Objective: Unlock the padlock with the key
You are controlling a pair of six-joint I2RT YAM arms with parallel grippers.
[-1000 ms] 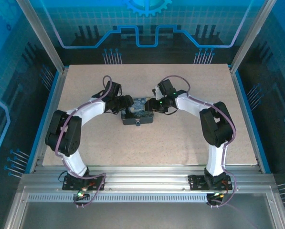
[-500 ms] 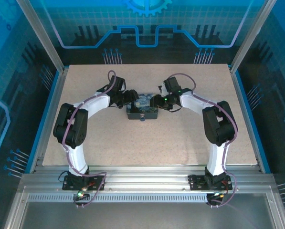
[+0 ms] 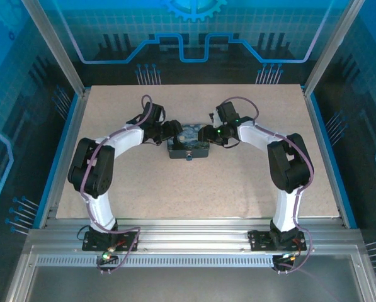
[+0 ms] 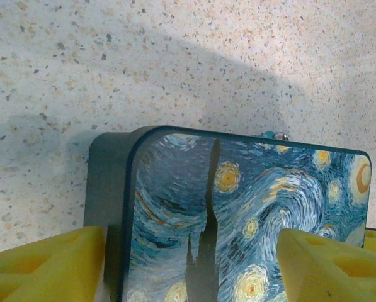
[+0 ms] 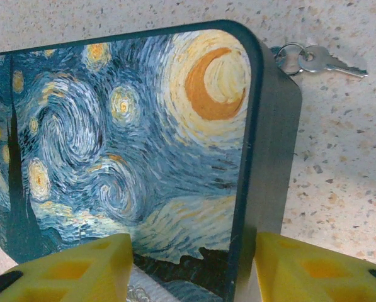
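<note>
The tin [image 3: 189, 143] printed with a blue swirling night sky lies flat mid-table. No brass padlock shows in these views. A small silver key [image 5: 329, 61] on a ring [image 5: 288, 51] lies on the table just past the tin's [image 5: 131, 145] far corner, and the tin's latch shows as a small speck [image 3: 189, 156] at the tin's near side. My left gripper [image 3: 172, 131] is at the tin's left end. It is open [image 4: 188, 270], its yellow fingers [image 4: 43, 264] straddling a corner of the tin [image 4: 238, 207]. My right gripper [image 3: 205, 134] is at the tin's right end, open [image 5: 194, 270], with one finger [image 5: 313, 270] outside the wall.
Speckled beige tabletop [image 3: 238, 182] stretches all round the tin. Aluminium frame posts [image 3: 68, 63] and blue panels fence the table's edges. Both arm bases [image 3: 106, 236] sit on the near rail.
Since a second ago the tin and both grippers have shifted away from the bases and slightly right. Over the last half second almost nothing moved.
</note>
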